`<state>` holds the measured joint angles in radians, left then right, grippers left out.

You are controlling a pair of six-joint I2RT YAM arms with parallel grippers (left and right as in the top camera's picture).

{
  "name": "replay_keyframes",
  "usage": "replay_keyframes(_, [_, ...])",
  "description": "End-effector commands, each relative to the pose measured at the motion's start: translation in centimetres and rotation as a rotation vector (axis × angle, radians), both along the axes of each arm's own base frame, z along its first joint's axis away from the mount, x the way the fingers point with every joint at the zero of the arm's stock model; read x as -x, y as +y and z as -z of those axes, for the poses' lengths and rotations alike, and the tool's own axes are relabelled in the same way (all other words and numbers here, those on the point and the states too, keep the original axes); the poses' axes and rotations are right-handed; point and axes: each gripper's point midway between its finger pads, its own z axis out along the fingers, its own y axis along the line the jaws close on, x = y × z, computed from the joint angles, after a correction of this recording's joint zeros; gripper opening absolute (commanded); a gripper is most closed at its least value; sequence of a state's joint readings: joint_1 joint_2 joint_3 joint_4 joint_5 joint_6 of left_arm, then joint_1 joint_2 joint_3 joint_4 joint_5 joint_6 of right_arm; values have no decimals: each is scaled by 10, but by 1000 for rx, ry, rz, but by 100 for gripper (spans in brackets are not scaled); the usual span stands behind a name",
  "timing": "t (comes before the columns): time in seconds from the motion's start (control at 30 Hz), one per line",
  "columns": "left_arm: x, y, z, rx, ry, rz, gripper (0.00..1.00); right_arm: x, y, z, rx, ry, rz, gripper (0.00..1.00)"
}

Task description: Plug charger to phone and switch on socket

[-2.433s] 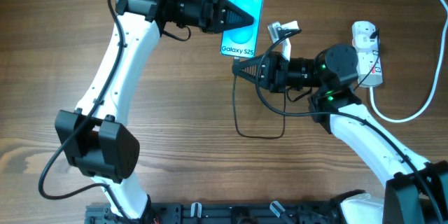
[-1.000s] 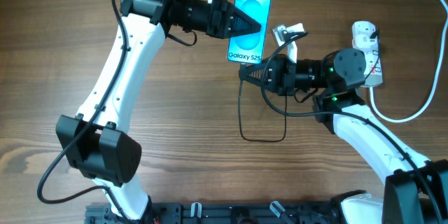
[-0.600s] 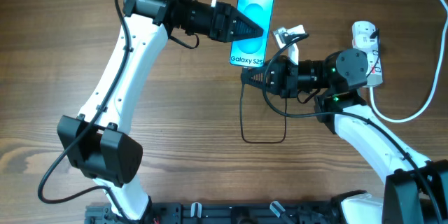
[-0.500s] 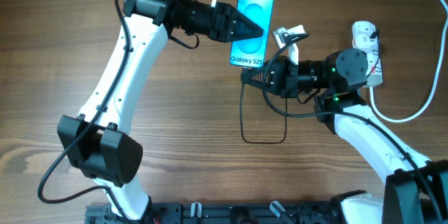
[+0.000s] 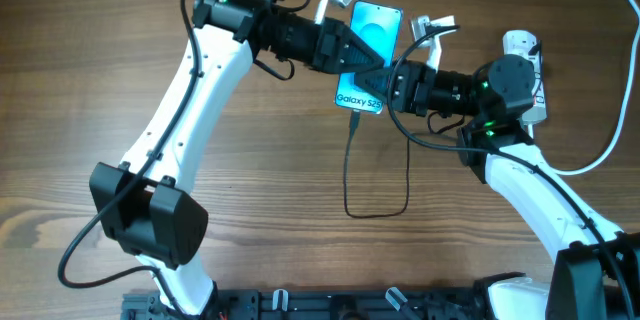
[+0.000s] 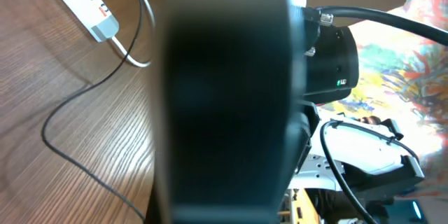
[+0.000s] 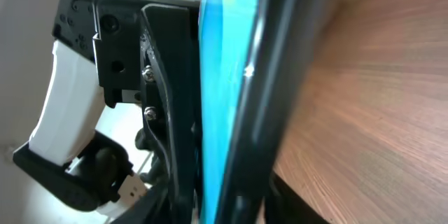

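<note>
My left gripper (image 5: 368, 58) is shut on the phone (image 5: 378, 22) and holds it tilted above the table, teal screen up, with the "Galaxy S25" end towards me. My right gripper (image 5: 388, 88) is right against that end, opening to let go of the charger's plug. The black charger cable (image 5: 348, 175) hangs from the phone's lower edge and loops on the table. In the right wrist view the phone (image 7: 224, 91) is seen edge-on, very close. In the left wrist view its dark back (image 6: 224, 112) fills the middle. The socket (image 5: 522, 48) lies at the right, partly hidden behind my right arm.
The socket (image 6: 80, 3) with its red mark also shows in the left wrist view, with black cable (image 6: 91, 164) on the wood. A thick white lead (image 5: 600, 150) curves along the right edge. A black rail (image 5: 350, 305) runs along the front edge.
My left gripper carried the phone right and towards me. My right gripper moved up to meet the phone's lower end. The cable loop followed and now hangs from the phone's edge.
</note>
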<state>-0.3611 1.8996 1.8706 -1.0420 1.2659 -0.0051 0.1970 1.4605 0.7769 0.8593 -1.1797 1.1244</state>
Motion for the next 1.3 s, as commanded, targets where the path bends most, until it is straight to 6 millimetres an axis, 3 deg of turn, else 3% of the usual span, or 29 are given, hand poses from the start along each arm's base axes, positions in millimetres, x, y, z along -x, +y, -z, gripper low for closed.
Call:
replay_keyframes(0.0, [-5,17,-14,46,8,-25,4,-15,-5,-10,-11,-27,64,47])
replay_keyframes(0.2, [-29,45,-15,53,-13,-106,4,-8,2,-2,12,-3,22,52])
replay_keyframes(0.47, [-43,55,-20,57,26,-162,4,16,43,21,67,-23,-87,57])
replay_keyframes(0.67, [-41,54,-22,67,61,-159,4,13,46,26,74,-28,-74,48])
replay_keyframes(0.8, [-41,54,-22,67,61,-157,4,13,46,25,73,-33,-71,37])
replay_keyframes(1.13, [-43,51,-15,31,51,-172,4,13,47,20,61,-54,-71,36])
replay_keyframes(1.27, [-40,46,-15,31,51,-160,4,13,46,17,52,-59,-71,32])
